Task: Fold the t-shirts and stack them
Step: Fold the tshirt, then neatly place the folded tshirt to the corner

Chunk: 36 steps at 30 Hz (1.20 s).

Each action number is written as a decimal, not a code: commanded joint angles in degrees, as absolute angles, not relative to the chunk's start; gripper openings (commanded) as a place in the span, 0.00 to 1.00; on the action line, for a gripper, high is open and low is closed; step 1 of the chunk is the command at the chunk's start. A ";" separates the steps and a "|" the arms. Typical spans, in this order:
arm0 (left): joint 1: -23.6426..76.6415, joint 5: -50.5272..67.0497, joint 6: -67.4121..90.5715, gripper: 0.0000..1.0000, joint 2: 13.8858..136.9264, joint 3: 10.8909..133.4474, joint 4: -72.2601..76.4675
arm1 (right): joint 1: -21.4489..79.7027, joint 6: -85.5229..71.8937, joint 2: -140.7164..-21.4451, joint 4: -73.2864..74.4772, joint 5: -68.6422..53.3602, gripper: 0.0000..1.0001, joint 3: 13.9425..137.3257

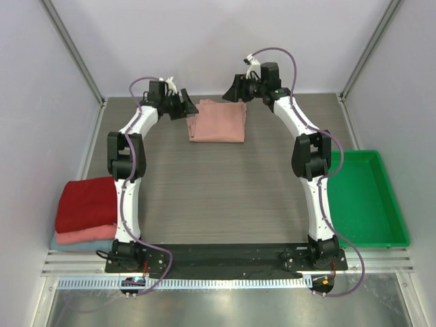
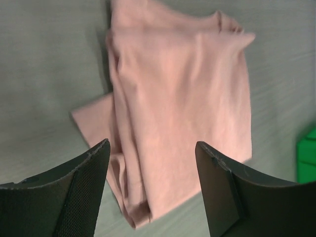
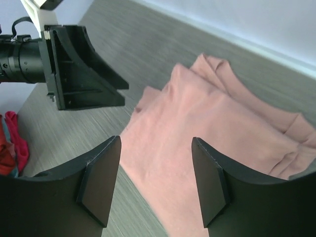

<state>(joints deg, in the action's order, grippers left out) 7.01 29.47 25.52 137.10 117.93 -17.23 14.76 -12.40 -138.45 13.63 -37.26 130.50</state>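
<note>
Fingers (image 2: 79, 197) of the left gripper (image 2: 152, 148) fill the lower wrist view, spread wide and holding nothing, with the pink shirt (image 2: 182, 98) lying below them. The right gripper (image 3: 155, 143) is likewise wide and holds nothing above the same shirt (image 3: 212, 133). From above, the pink shirt (image 1: 218, 121) lies folded, its edges uneven, at the far middle of the table (image 1: 218, 191), between the left gripper (image 1: 185, 105) at its far-left corner and the right gripper (image 1: 235, 88) at its far-right corner. A stack sits at the near left: red shirt (image 1: 87, 203) on top, salmon shirt (image 1: 85, 235) beneath, blue shirt (image 1: 68, 244) lowest. The tray (image 1: 364, 197) lies at the right.
</note>
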 commanded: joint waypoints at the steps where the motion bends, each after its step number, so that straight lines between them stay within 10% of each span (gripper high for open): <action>1: 4.66 36.91 31.19 0.71 136.49 113.91 -17.41 | 15.03 -13.10 -141.76 13.89 -37.88 0.64 129.03; 24: 7.64 47.28 43.68 0.66 154.15 118.21 -7.74 | 15.29 -14.50 -150.82 18.46 -33.49 0.64 129.46; 36: 8.79 47.37 45.88 0.41 157.15 121.20 -3.43 | 15.03 -11.69 -144.68 20.74 -33.48 0.63 125.25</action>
<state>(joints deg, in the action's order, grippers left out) 8.23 49.65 46.78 153.45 121.47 -0.03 15.25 -13.56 -149.12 16.19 -35.40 127.48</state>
